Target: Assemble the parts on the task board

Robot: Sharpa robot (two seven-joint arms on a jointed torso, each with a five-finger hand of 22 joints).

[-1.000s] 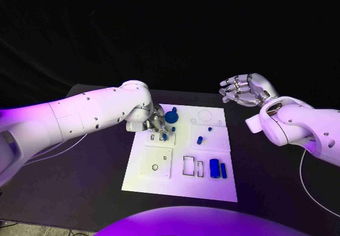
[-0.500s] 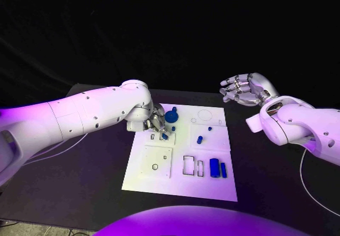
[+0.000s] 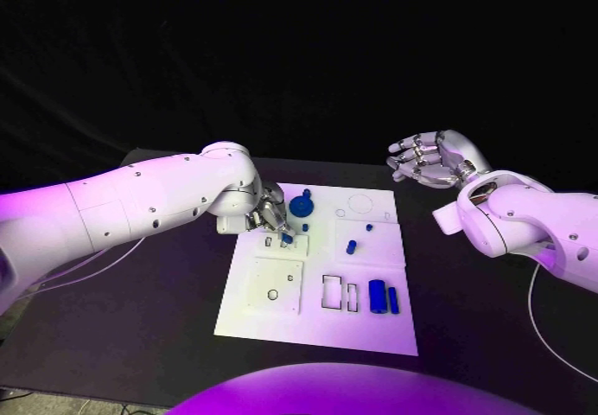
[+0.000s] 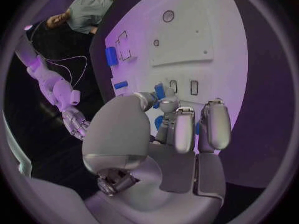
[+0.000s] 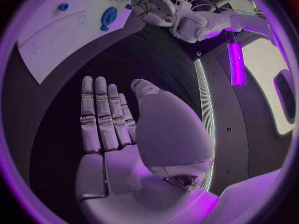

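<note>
The task board (image 3: 318, 311) is lying flat in the middle of the black desk (image 3: 137, 337). The left hand (image 3: 270, 216) is hanging over the board's far-left area and pinching a small blue part (image 3: 287, 237) between thumb and fingertip — the left wrist view is showing the same piece (image 4: 160, 90) held just above two narrow slots (image 4: 184, 87), though whether it is touching the board cannot be told. A round blue part (image 3: 303, 206) is sitting on the board just beside that hand. Two small blue pieces (image 3: 353, 245) are resting near the board's centre, and two longer blue parts (image 3: 383, 296) are lying side by side nearer the robot. The right hand (image 3: 423, 158) is hovering off the board's far-right corner, well apart from every part — fingers extended and apart, holding nothing (image 5: 106, 122).
</note>
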